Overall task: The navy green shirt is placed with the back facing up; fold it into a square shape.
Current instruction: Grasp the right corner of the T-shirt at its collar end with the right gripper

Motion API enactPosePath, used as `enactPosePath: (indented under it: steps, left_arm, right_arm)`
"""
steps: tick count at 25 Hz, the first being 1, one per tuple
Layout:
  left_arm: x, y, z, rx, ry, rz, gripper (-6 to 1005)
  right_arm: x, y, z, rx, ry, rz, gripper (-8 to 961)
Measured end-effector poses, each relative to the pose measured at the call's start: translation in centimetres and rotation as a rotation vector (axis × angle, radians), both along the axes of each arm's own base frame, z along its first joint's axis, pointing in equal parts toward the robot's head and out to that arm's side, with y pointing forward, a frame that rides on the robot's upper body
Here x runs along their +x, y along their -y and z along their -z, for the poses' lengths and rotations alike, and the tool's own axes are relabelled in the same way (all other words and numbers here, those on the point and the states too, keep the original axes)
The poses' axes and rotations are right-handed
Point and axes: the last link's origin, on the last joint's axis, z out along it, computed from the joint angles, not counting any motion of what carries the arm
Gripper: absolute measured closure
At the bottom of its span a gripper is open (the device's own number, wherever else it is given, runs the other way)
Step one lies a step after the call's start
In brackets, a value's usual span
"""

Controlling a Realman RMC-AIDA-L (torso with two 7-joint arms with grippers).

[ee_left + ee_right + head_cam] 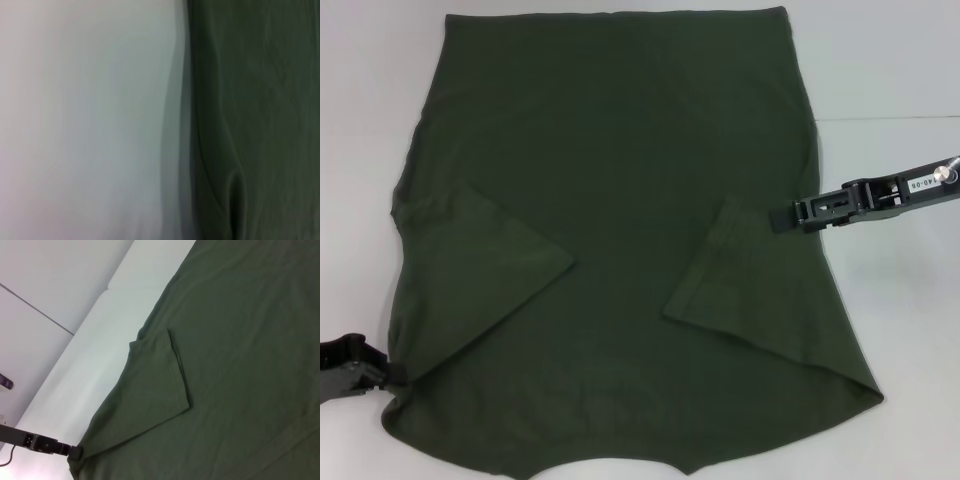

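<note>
- Two black grippers are at work, one on each side of a single shirt [620, 200].
- The left gripper [388, 378] sits low at the shirt's left edge, close to the near corner. Its tip meets the cloth, and the edge bunches into a small knot right there, so it looks clamped on the fabric.
- The right gripper [782, 216] reaches in from the right at mid-height. Its tip is at the top corner of the folded-in right sleeve [735, 275]; the fingers are not pinching the cloth, but whether they are touching it I cannot tell.
- Only the front part of each gripper shows in the head view; the left one is cut off by the frame edge.
- In the right wrist view the left gripper [75, 452] appears far off, at the shirt's corner; the right arm's own fingers do not show there.
- The left wrist view shows only a shirt edge [250, 120] against the table [85, 120], with a soft ridge running along the cloth.
- The shirt lies flat in the middle of the white table [890, 60], covering most of it. Its far and near edges show in the head view.
- Two short sleeves are folded inward onto the body; each sleeve [485, 275] makes a triangle-like flap.
- The fabric is plain dark olive, matte and soft, with faint creases.
</note>
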Motion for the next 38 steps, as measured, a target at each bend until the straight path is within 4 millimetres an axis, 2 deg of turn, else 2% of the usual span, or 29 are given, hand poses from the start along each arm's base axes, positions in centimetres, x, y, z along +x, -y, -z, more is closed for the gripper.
enactPosePath:
  steps: [2, 10, 14, 23, 31, 38]
  left_arm:
    - [0.0, -0.1, -0.1, 0.000, -0.002, 0.002, 953]
    - [0.1, -0.5, -1.4, -0.018, -0.032, 0.022, 973]
    - [0.4, -0.7, -2.1, -0.021, -0.031, 0.034, 973]
    - [0.4, -0.8, -2.0, -0.015, -0.034, 0.042, 972]
    - [0.5, -0.9, -1.9, -0.011, -0.030, 0.048, 972]
    - [0.9, -1.4, -1.7, -0.015, -0.036, 0.057, 972]
  right_arm:
    - [0.0, 0.0, 0.0, -0.001, 0.001, 0.001, 37]
    - [0.8, 0.4, -0.3, -0.033, 0.028, 0.076, 38]
    - [2.1, 1.3, -1.0, -0.084, 0.076, 0.167, 38]
    - [5.9, 4.1, -2.5, -0.137, 0.105, 0.311, 38]
    - [8.2, 5.9, -1.5, -0.163, 0.111, 0.368, 38]
    - [8.6, 6.5, -0.2, -0.186, 0.119, 0.367, 38]
